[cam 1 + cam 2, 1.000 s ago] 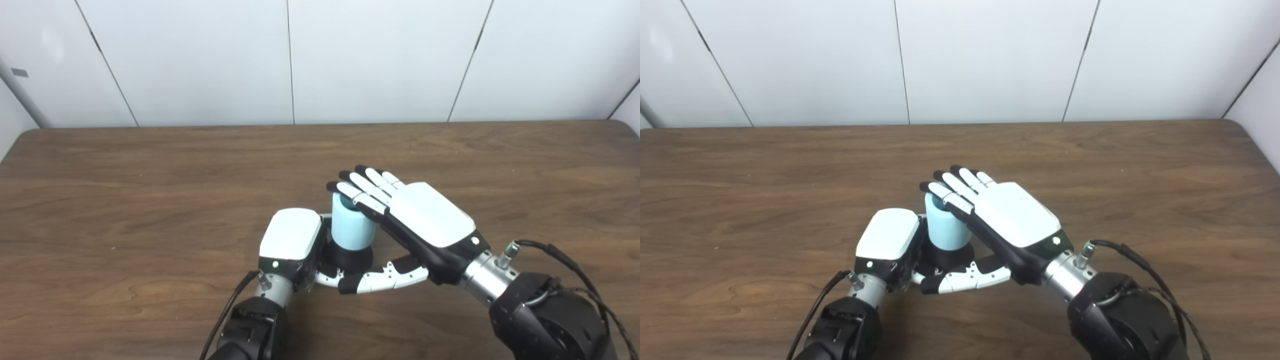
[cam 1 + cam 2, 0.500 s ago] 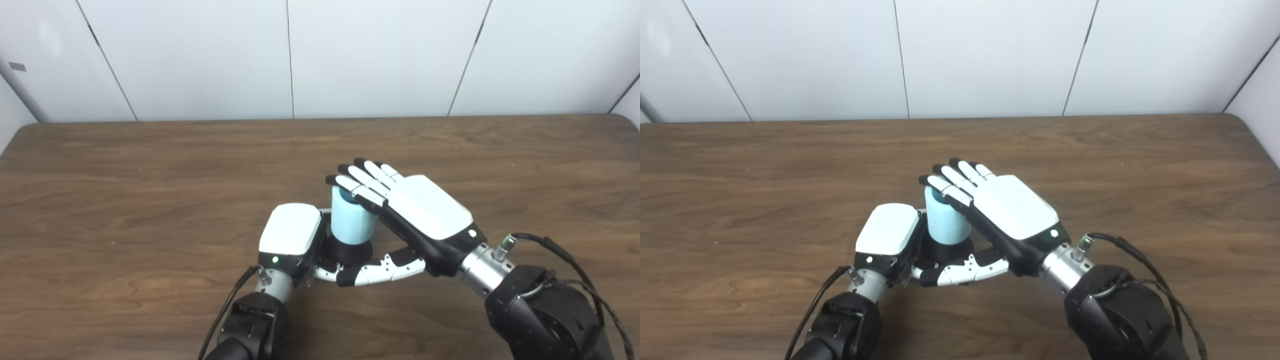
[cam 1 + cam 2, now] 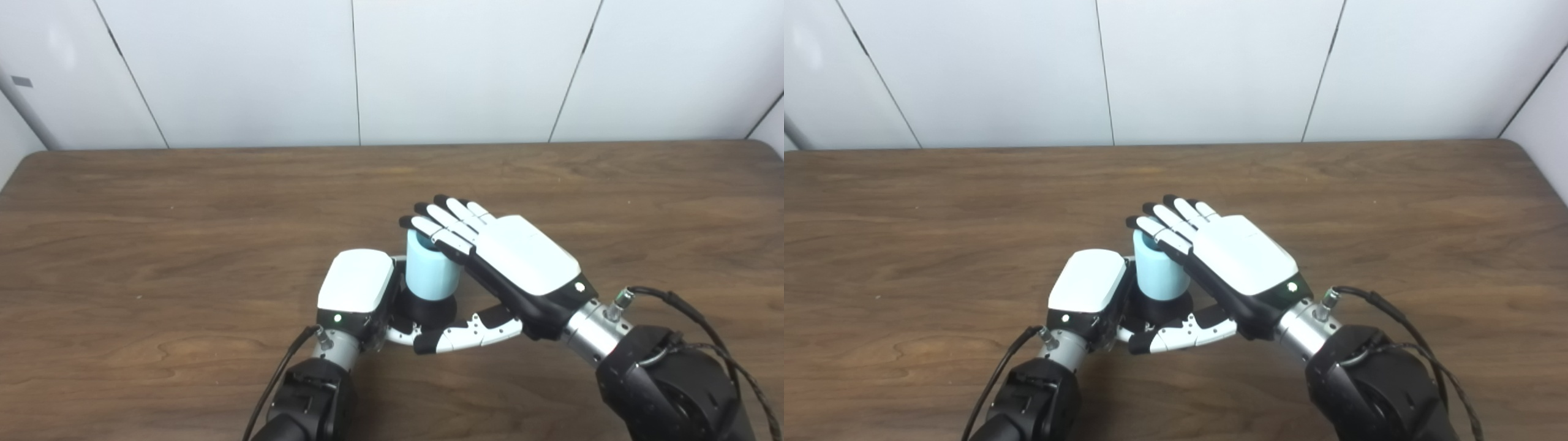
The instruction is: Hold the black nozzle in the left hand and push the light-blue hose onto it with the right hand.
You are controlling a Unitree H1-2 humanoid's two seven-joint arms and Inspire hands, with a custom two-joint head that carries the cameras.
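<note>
Left eye view
Nozzle: we see the black nozzle (image 3: 427, 308) standing upright on the wooden table (image 3: 153, 245), near the front middle.
Hose: the light-blue hose (image 3: 430, 274), a short upright tube, sits on top of the nozzle.
Left hand: our left hand (image 3: 358, 294) is wrapped around the nozzle's left side and clamped on it.
Right hand: our right hand (image 3: 508, 260) lies with its fingers (image 3: 438, 229) stretched flat and spread across the hose's top rim, its thumb (image 3: 468, 335) just in front of the nozzle.

Right eye view
Hose: the tube's open top is mostly hidden under the right hand's fingers.
Right hand: it grips nothing; it touches the hose along the right of the top rim.
</note>
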